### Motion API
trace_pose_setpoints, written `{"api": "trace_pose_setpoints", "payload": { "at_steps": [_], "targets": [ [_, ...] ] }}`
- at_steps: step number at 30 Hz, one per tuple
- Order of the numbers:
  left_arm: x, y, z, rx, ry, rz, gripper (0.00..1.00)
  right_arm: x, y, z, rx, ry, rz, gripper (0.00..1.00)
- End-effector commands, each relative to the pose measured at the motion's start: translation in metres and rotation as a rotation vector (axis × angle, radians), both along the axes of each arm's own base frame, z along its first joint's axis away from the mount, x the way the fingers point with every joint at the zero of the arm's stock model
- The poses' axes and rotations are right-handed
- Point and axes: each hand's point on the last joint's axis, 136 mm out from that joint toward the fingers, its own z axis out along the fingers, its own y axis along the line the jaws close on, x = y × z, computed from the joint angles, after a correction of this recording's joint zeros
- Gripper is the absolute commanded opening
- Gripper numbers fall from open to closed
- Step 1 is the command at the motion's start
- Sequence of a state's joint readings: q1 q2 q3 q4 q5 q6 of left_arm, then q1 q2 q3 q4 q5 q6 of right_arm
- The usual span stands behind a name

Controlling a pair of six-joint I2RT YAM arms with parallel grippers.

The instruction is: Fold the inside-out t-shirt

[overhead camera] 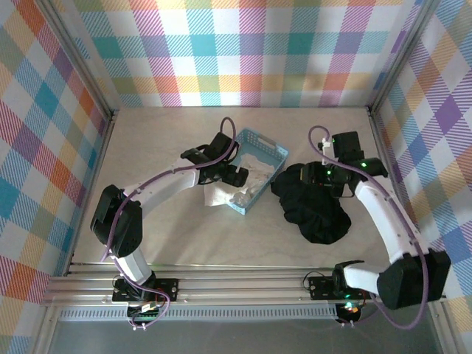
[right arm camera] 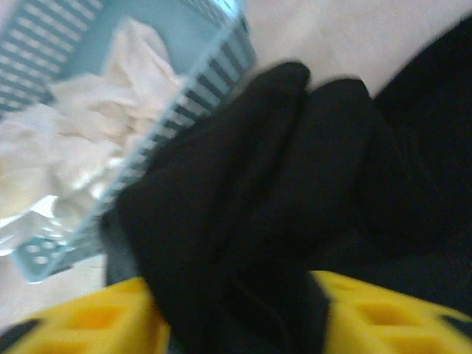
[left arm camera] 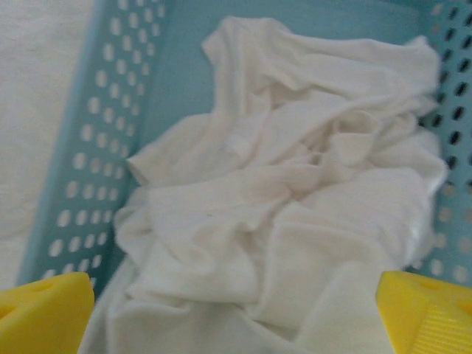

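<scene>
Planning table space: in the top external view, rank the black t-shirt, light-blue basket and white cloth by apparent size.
1. black t-shirt, a crumpled heap.
2. light-blue basket.
3. white cloth, spilling over the basket's edge. The left arm hides part of both, so these two are close.

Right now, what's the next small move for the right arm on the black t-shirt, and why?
Probably keep opening the right gripper to let the fold between its jaws drop. The black t-shirt is a crumpled heap lying against the light-blue basket, so no edge is laid out for folding yet. The left gripper hangs open over the white cloth, away from the shirt.
</scene>
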State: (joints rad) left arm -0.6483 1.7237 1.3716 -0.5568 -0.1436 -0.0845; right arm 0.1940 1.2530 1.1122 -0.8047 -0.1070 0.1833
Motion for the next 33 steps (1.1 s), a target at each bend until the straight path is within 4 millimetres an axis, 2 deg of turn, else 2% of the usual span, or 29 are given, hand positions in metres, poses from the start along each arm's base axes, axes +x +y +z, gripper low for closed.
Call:
{"api": "trace_pose_setpoints", "payload": {
  "at_steps": [1,3,6,8,11,12,14,20,22,23,24,25,27,29,32,33],
  "targets": [
    [0.036,0.029,0.0,0.097,-0.05,0.105,0.98,0.015,0.011,-0.004,-0.011,-0.036,0.023,0.83],
    [0.052,0.033,-0.011,0.141,-0.042,0.113,0.98,0.019,0.026,0.006,0.023,-0.088,0.057,0.95],
    [0.079,0.034,-0.034,0.17,-0.02,0.12,0.97,0.021,0.035,0.012,0.056,-0.118,0.071,0.96],
    [0.096,0.037,-0.053,0.211,0.006,0.129,0.91,0.021,0.036,0.007,0.063,-0.112,0.071,0.96],
    [0.126,0.063,-0.063,0.306,-0.002,0.198,0.83,0.017,0.041,0.002,0.084,-0.092,0.08,0.97],
    [0.132,0.078,-0.063,0.34,-0.003,0.228,0.83,0.015,0.042,0.001,0.088,-0.088,0.081,0.97],
    [0.146,0.125,-0.058,0.402,-0.012,0.33,0.81,0.012,0.043,0.002,0.093,-0.092,0.086,0.97],
    [0.166,0.292,-0.032,0.515,-0.03,0.687,0.8,0.007,0.044,0.008,0.111,-0.105,0.092,0.98],
    [0.17,0.327,-0.016,0.546,-0.053,0.768,0.82,0.008,0.047,0.007,0.12,-0.097,0.098,0.98],
    [0.171,0.339,-0.004,0.566,-0.072,0.8,0.83,0.008,0.049,0.007,0.121,-0.095,0.102,0.99],
    [0.172,0.341,0.008,0.565,-0.091,0.81,0.84,0.008,0.049,0.006,0.119,-0.092,0.102,0.99],
    [0.172,0.333,0.019,0.524,-0.109,0.798,0.84,0.008,0.05,0.005,0.116,-0.092,0.102,0.99],
    [0.17,0.298,0.031,0.398,-0.137,0.736,0.85,0.011,0.052,0.001,0.114,-0.09,0.101,0.99],
    [0.161,0.234,0.033,0.215,-0.154,0.605,0.87,0.016,0.053,-0.004,0.11,-0.084,0.096,0.99],
    [0.145,0.137,0.021,-0.017,-0.133,0.392,0.89,0.022,0.058,-0.01,0.118,-0.068,0.1,0.99],
    [0.144,0.116,0.017,-0.042,-0.127,0.34,0.88,0.024,0.062,-0.011,0.127,-0.066,0.108,0.99]
  ]
}}
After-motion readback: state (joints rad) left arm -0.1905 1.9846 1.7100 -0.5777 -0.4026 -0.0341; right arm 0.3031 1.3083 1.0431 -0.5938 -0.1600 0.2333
